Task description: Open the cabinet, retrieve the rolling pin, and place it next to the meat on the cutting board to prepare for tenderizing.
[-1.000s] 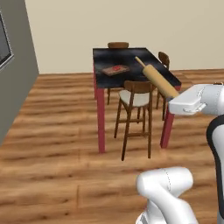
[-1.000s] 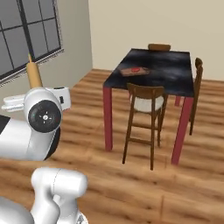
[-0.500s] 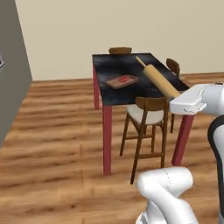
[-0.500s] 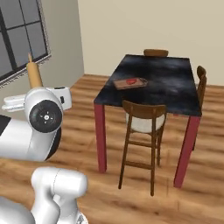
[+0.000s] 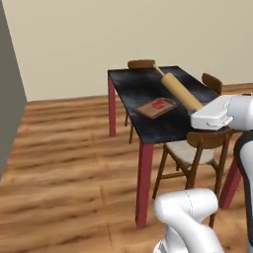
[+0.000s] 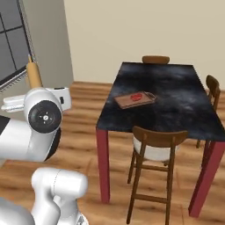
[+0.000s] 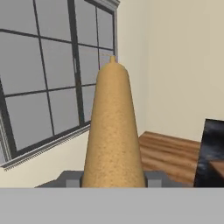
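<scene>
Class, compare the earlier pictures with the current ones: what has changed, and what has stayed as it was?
The base has driven closer to the table, so the whole scene shifted; the things themselves did not move. The end effector stays shut on the rolling pin. The meat still lies on the cutting board.

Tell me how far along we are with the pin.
Done: the rolling pin is out, clamped in the gripper. In hand: carrying it near the table. Left: lay it beside the meat on the cutting board, which holds only the meat.
</scene>
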Controlling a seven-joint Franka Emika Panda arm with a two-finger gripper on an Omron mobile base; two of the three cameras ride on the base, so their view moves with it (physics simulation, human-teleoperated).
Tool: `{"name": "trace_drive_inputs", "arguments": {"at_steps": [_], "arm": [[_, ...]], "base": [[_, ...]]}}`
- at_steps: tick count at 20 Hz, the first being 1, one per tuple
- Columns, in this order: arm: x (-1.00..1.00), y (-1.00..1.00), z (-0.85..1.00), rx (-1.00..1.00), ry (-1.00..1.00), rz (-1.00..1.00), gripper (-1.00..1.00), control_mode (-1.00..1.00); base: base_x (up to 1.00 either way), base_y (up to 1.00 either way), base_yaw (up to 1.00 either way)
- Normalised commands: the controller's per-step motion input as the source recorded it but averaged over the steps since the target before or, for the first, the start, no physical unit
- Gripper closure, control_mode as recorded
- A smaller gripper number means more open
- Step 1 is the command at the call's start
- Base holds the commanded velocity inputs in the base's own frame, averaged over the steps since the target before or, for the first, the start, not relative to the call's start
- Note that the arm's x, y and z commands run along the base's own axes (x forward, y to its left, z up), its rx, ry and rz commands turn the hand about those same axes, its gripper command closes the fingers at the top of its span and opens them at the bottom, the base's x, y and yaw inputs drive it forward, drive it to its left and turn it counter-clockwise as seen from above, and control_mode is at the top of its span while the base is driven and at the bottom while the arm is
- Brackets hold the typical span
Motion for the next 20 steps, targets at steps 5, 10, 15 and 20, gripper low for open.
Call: {"name": "trace_drive_inputs", "arguments": {"at_steps": [5, 10, 15, 20], "arm": [[0.0, 0.0, 0.0, 0.0, 0.0, 0.0, 1.0, 1.0], [0.0, 0.0, 0.0, 0.0, 0.0, 0.0, 1.0, 1.0], [0.0, 0.0, 0.0, 0.0, 0.0, 0.0, 1.0, 1.0], [0.0, 0.0, 0.0, 0.0, 0.0, 0.0, 1.0, 1.0]], "base": [[0.76, 0.58, -0.27], [0.66, 0.55, -0.33], [0.63, 0.63, -0.38], [0.57, 0.67, -0.4]]}}
